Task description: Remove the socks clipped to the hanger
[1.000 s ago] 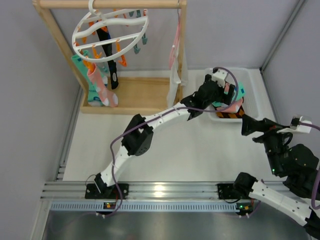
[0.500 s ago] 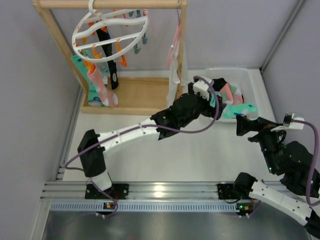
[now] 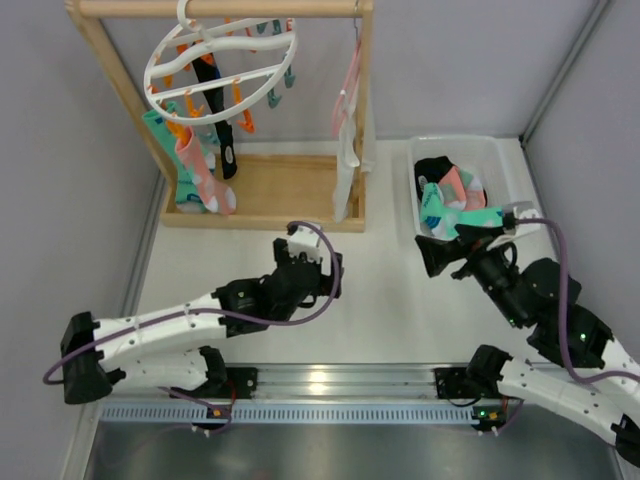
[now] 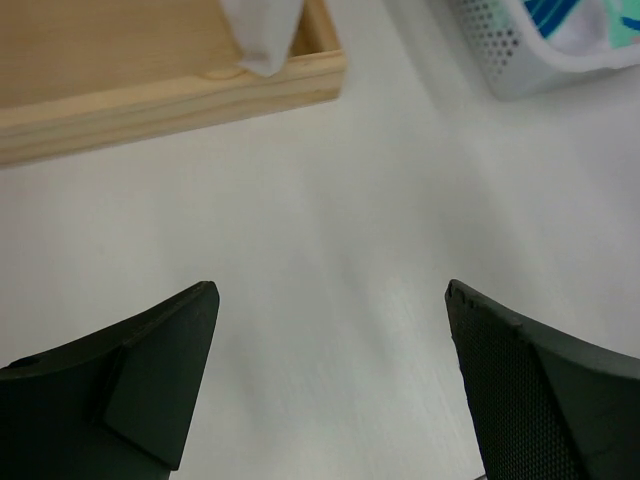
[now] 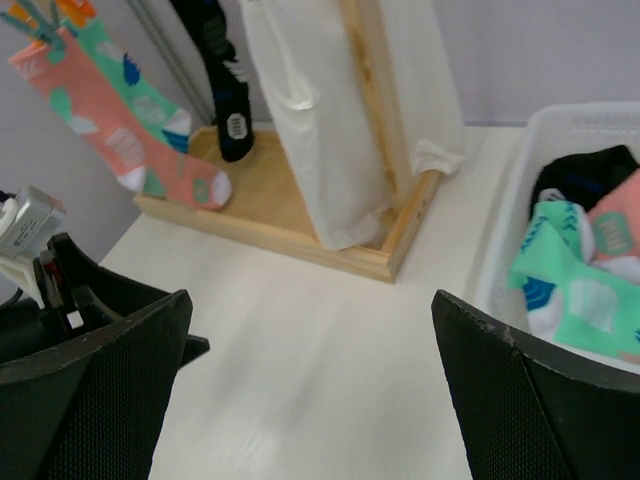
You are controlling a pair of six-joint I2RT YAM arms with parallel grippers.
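Observation:
The white ring hanger [image 3: 220, 62] hangs by its hook from the wooden rack's top bar. Clipped under it are a salmon-pink sock [image 3: 197, 172] [image 5: 118, 130], a mint-teal sock [image 3: 163, 128] [image 5: 142, 82] and a black sock [image 3: 222, 135] [image 5: 226, 92]. My left gripper [image 3: 322, 268] [image 4: 330, 300] is open over bare table in front of the rack's base, nothing between its fingers. My right gripper [image 3: 428, 258] [image 5: 310, 300] is open and empty too, high beside the basket and facing the rack.
A white basket [image 3: 465, 140] [image 5: 520, 190] at the back right holds several loose socks [image 3: 455, 200] [image 5: 575, 285]. The wooden rack [image 3: 120, 90] stands on a tray base [image 3: 275, 190] [image 4: 150, 95]. A long white cloth [image 3: 347, 150] [image 5: 320, 120] hangs at its right post.
My left arm has drawn back from the basket down-left to the table's middle, leaving a mint sock in the basket. My right gripper has swung left toward the middle.

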